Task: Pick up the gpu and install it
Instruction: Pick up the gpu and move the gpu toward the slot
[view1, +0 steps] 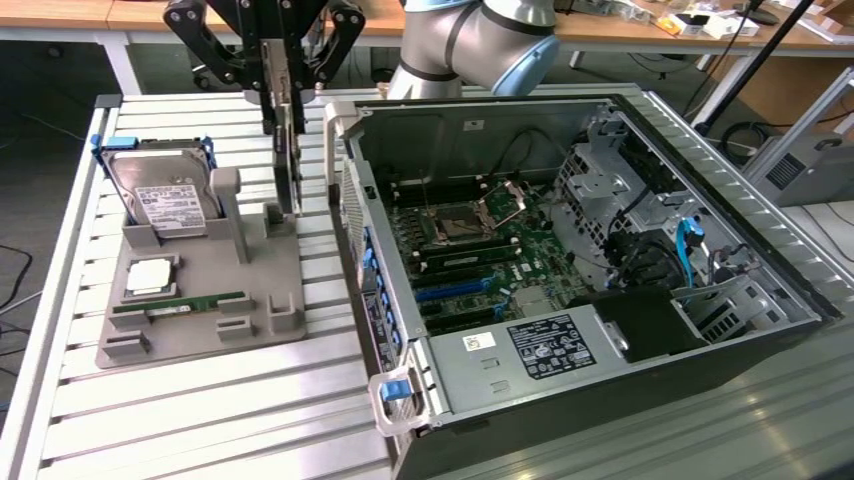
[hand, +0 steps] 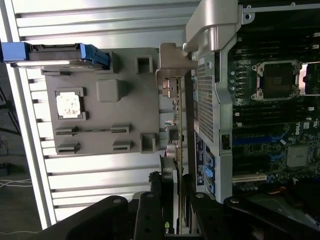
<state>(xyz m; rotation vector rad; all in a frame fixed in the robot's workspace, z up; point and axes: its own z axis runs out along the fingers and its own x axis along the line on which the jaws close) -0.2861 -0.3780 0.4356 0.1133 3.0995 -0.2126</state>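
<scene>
The hand (view1: 284, 100) is grasping the gpu (view1: 286, 165) by its upper edge. The card is hanging upright with its lower edge well above the tray (view1: 200, 290), over the narrow gap beside the case (view1: 350, 170) wall on the exterior view's right. The wrist view is showing the card edge-on, its bracket (hand: 172, 70) just beside that perforated wall, while the exterior view is showing open surface (view1: 200, 420) nearer. The arm (view1: 467, 40) is reaching in from the far side, with the hand pointing straight down.
</scene>
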